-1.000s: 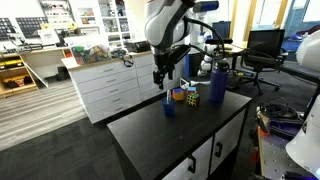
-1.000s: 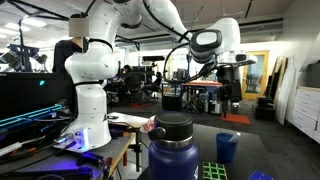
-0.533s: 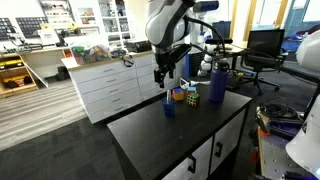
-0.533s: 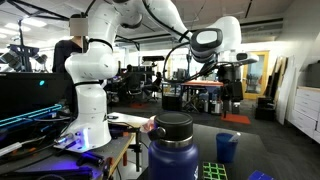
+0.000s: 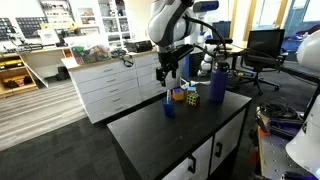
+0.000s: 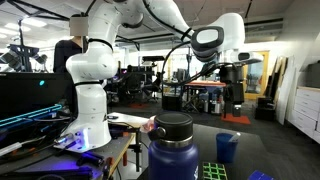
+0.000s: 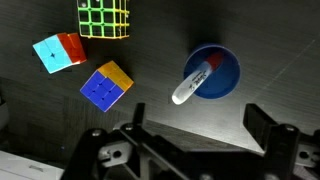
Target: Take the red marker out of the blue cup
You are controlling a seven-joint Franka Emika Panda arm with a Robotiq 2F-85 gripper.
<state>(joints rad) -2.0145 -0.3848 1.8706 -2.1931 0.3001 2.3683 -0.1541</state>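
Wrist view: blue cup [image 7: 225, 62] stands upright on dark tabletop [image 7: 150, 45]; red marker [image 7: 196, 80] sits inside it, leaning, pale end over the cup's rim toward the cubes; gripper [image 7: 180, 125] hangs above the tabletop, jaws wide apart, holding nothing, not touching cup or marker; cup lies roughly between the jaws' line, a bit ahead; three multicoloured cubes [image 7: 107, 86] to the side of the cup, apart from it. In both exterior views gripper [image 5: 166, 72] [image 6: 236, 95] is above the cup [image 5: 169, 106] [image 6: 227, 147], clear of it; tall blue bottle [image 5: 217, 85] with dark cap stands well apart on the same tabletop.
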